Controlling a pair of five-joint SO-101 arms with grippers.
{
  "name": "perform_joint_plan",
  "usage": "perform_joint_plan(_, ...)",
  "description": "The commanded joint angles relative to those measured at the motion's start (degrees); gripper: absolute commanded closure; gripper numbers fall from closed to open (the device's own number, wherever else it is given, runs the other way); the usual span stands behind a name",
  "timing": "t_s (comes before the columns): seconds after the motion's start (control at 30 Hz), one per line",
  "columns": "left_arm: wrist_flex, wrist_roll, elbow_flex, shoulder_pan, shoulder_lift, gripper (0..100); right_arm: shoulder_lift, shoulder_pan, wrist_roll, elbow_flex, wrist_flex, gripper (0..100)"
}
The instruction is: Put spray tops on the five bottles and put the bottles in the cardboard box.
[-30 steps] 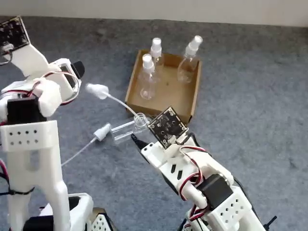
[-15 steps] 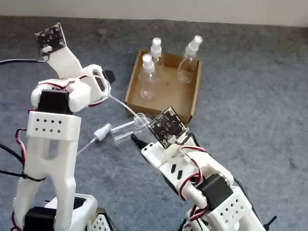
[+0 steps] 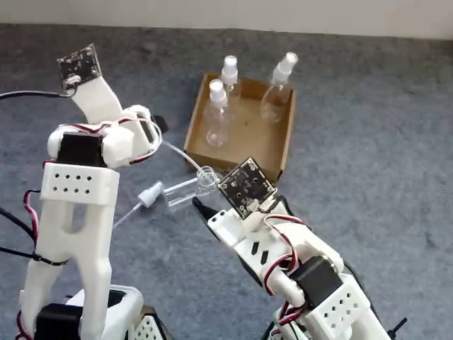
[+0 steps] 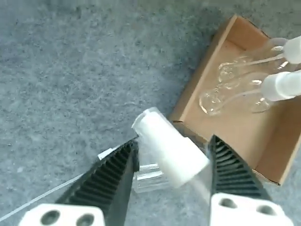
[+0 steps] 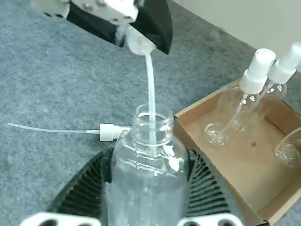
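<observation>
My right gripper [image 5: 150,176] is shut on a clear bottle [image 5: 150,160] and holds it upright, with the mouth [image 3: 207,174] just left of the cardboard box [image 3: 287,134]. Up and to the left, my left gripper [image 3: 154,127] is part open around a white spray top [image 4: 167,150]. That top's thin tube [image 3: 177,150] slants down into the bottle's mouth. Three bottles [image 3: 218,117] with spray tops stand in the box. A loose spray top [image 3: 150,193] with a long tube lies on the carpet left of the held bottle.
A grey carpet [image 3: 368,142] covers the table. Both arm bases stand at the near edge. The loose top's tube trails toward the left arm's base. Open carpet lies to the right of the box.
My left arm has swung right over the spray top that lay with its tube in the bottle, and its open fingers are now either side of the top. The right arm and bottle have not moved.
</observation>
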Motion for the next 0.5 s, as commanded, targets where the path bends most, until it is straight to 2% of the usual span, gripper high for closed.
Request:
perform_joint_plan(0.0,0.35,0.09,-0.66,-1.27,-0.13,80,-1.19,0.31,-0.35,-0.4,-0.31,99.5)
perform_joint_plan(0.23,0.0,0.09,-0.57,0.57,-0.04,80,-1.19,0.31,-0.35,-0.4,-0.31,99.5)
perform_joint_plan(0.47,-3.69,0.09,-0.84,5.67,-0.57,100,-1.19,0.22,-0.44,-0.4,-0.31,99.5)
